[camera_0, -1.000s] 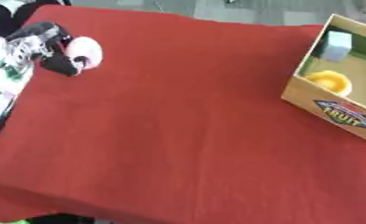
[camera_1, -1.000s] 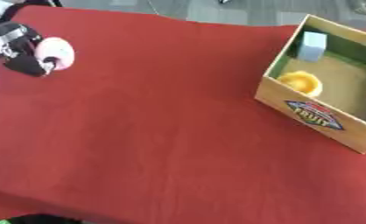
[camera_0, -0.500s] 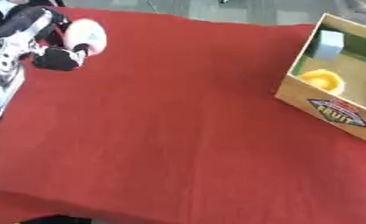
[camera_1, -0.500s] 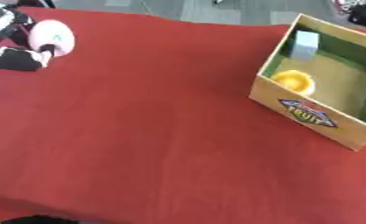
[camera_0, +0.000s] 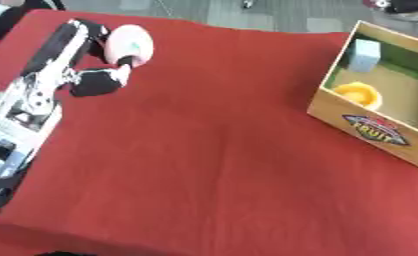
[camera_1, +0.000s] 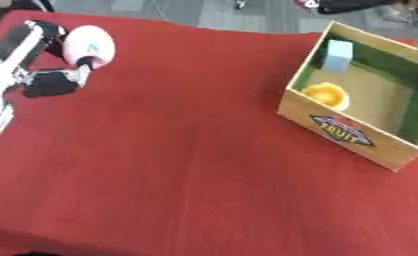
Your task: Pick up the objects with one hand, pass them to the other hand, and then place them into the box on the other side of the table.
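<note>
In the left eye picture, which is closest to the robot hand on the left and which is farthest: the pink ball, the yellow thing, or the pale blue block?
Starting from the left robot hand:
1. Pink ball: the hand is holding it, far left of the table.
2. Yellow thing: in the box on the right, near its front wall.
3. Pale blue block: in the box's far corner.

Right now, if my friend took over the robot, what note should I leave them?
Left robot hand: curled round a pink round object, at the table's far left.
Right robot hand: partly in view, by the box.
Box: on the right side, already holding a yellow object and a pale blue block.
Left to do: pass the pink object to the right robot hand, then put it into the box.
</note>
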`<state>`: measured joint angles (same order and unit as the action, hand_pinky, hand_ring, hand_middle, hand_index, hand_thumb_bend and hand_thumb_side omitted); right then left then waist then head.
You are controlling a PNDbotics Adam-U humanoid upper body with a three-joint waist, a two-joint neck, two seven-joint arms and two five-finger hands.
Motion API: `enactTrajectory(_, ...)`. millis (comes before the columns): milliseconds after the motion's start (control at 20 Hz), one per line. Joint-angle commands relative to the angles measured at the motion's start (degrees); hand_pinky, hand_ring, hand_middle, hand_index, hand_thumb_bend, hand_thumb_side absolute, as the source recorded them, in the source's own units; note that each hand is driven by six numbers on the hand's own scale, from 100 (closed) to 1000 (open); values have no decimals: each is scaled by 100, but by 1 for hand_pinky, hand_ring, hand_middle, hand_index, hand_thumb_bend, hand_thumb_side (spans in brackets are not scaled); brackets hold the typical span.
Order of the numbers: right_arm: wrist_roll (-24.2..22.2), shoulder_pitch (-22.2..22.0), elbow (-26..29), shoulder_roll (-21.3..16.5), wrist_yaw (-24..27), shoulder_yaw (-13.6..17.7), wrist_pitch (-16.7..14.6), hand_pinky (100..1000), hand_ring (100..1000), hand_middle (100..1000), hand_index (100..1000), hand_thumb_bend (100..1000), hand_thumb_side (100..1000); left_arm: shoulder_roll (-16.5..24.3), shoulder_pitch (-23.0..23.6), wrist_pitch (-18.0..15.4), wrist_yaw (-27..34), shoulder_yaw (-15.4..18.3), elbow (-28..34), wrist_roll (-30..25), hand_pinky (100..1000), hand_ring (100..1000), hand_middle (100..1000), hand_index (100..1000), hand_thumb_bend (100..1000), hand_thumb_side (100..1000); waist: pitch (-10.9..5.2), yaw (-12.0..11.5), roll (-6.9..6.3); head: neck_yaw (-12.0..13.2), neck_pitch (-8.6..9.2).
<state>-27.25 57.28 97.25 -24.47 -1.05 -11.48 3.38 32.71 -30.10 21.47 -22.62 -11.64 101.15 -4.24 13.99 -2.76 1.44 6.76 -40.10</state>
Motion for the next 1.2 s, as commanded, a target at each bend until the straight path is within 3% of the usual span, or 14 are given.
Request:
enactTrajectory(50,-219,237,-41,184,-177,-162,-102,891,958,694,808,276,135,-118,-30,-292,70,-61,-76,156,707,503,519,435,100,171,-240,24,78,43,10)
enactTrajectory(400,-705,651,-518,890,-870,-647,-419,881,948,706,812,359,166,-569,93,-760,-186,-236,-313,364,702,498,515,432,100,184,-296,118,131,37,-47)
enactTrajectory(450,-753,699,-600,979,-961,-705,-484,880,949,708,814,365,166,-623,100,-812,-196,-249,-348,387,702,497,514,431,100,141,-301,125,135,38,-40)
enactTrajectory(500,-794,739,-679,1073,-1043,-760,-543,879,949,707,814,369,167,-678,104,-857,-191,-257,-386,414,701,497,514,431,100,192,-304,129,138,33,-34)
enactTrajectory(700,-888,805,-998,1398,-1377,-897,-719,877,949,709,815,379,168,-858,87,-992,-182,-271,-506,540,700,494,512,428,100,200,-308,125,140,1,-56)
enactTrajectory(1050,-983,768,-1410,1651,-1878,-981,-985,866,944,704,816,422,145,-958,86,-1126,-231,-250,-622,697,698,493,510,427,100,201,-317,127,157,33,-95)
enactTrajectory(1200,-1019,758,-1561,1720,-2094,-1020,-1044,853,927,684,808,424,176,-964,111,-1177,-276,-233,-650,746,697,494,510,426,100,200,-325,139,167,27,-125)
